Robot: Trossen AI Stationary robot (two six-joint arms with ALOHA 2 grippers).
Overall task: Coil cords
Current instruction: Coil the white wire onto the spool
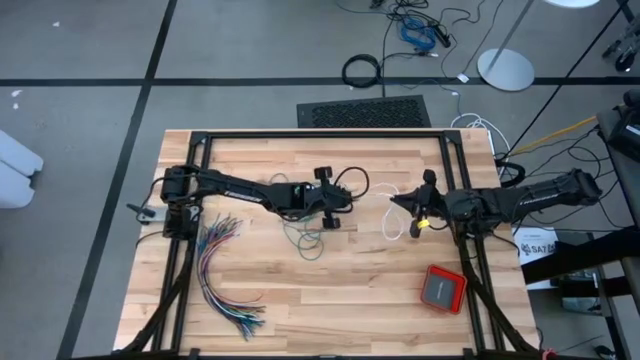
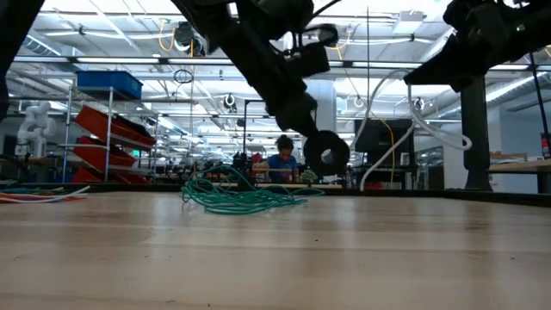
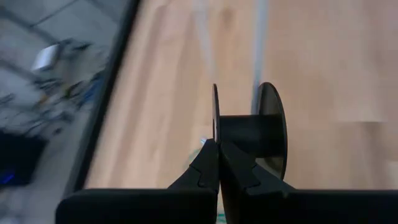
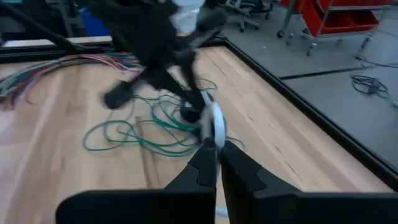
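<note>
With both grippers' jaws closed, you face a limp, light teal-green cord (image 1: 305,240); pinch one loose end.

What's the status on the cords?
Left pincer shut on a black spool. Right pincer shut on the white cord. Green cord loose on the table, uncoiled.

Left gripper (image 1: 330,212) closed, raised mid-table, right gripper (image 1: 418,218) closed opposite
</note>
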